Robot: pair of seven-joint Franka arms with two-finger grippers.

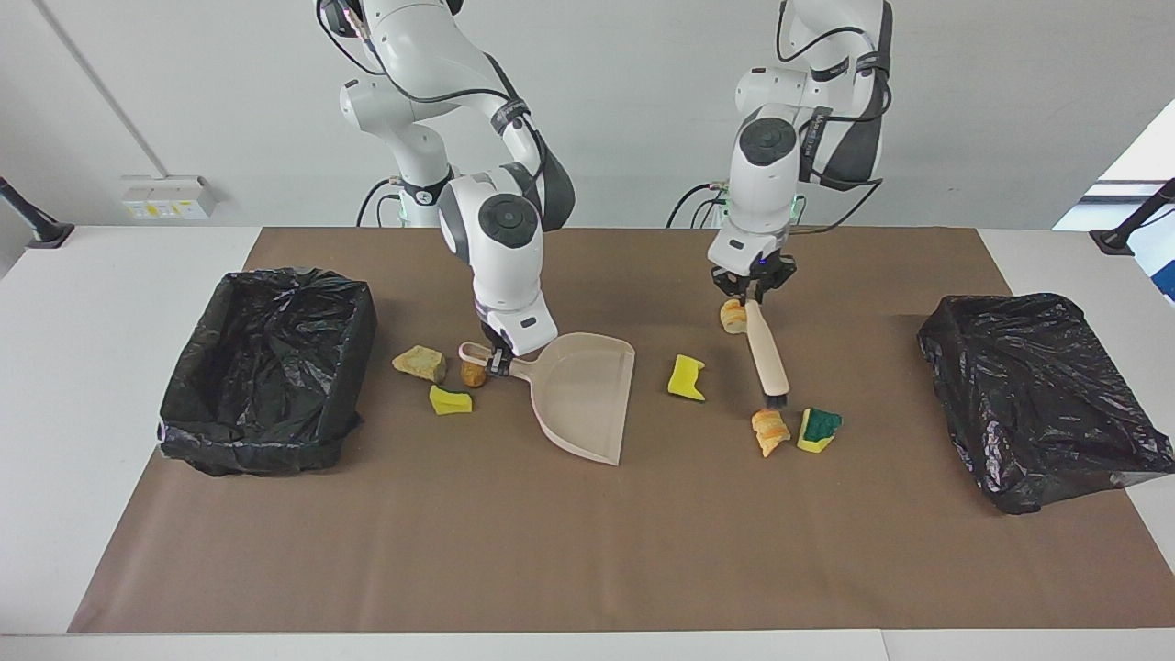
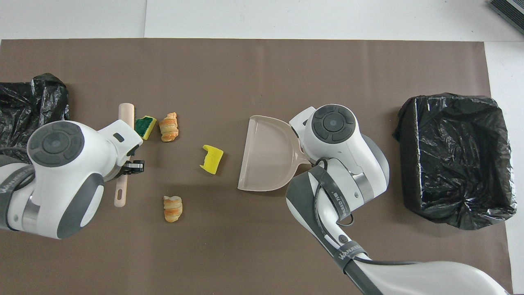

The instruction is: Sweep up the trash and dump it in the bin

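End effectors (image 1: 754, 296) — smooth tapered brush (image 1: 767, 356)

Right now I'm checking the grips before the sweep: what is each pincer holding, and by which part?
The left pincer holds the brush by its middle. The right pincer holds the dustpan by its handle.

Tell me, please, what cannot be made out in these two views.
- Overhead view: the three scraps beside the dustpan handle are hidden under the right arm.
- Overhead view: the bin at the left arm's end is cut off by the edge and covered by the left arm.
- Facing view: the left gripper covers part of a bread lump.
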